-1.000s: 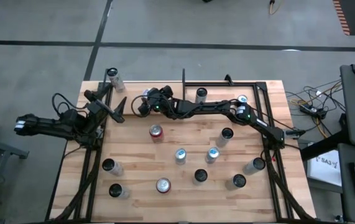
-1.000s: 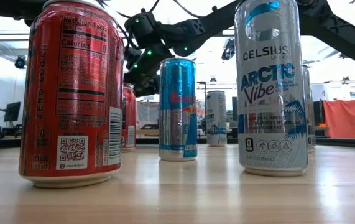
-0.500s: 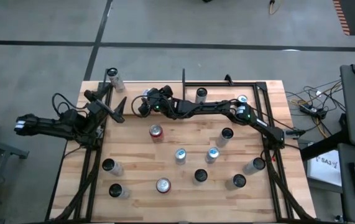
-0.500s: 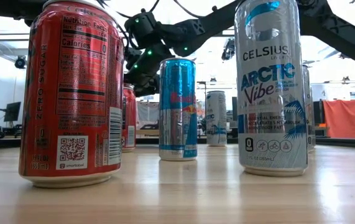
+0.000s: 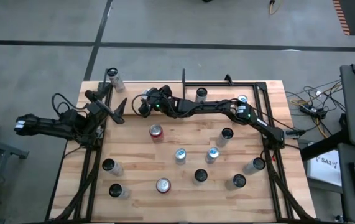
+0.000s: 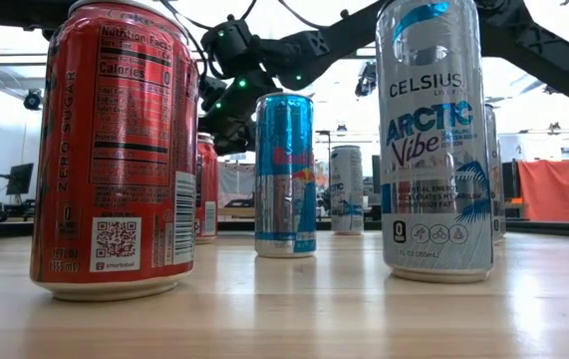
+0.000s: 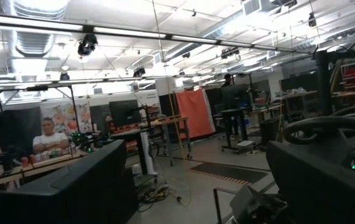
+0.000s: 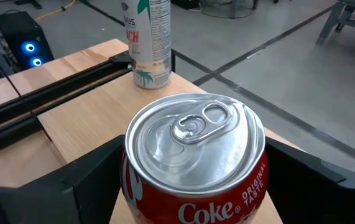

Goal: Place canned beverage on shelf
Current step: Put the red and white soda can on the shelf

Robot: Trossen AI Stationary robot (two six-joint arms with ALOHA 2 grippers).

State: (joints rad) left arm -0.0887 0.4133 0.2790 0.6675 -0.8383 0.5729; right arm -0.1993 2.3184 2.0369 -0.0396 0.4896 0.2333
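A red Coke can (image 8: 196,143) stands upright between the fingers of my right gripper (image 8: 196,162), seen from above with its silver top and pull tab. That gripper (image 5: 145,102) reaches to the table's far left, over a pale wood panel (image 5: 137,90) beside a thin black upright rod (image 5: 183,74), which I take for the shelf. The can's base is out of view. My left gripper (image 5: 120,111) waits open near the table's left edge, pointing up into the room (image 7: 196,186). My right gripper pinches the Coke can by its side wall just under the top rim (image 8: 130,168), one finger (image 8: 90,180) on each side. The fingers come at it roughly level from the table's right. The can is upright; whether it is lifted clear I cannot tell.
Several cans stand across the table, among them a red one (image 5: 156,131) just nearer than my right gripper and a tall white one (image 8: 149,43) at the far left corner. A bare black frame (image 5: 227,84) lines the far right. A person (image 7: 50,143) sits beyond the table.
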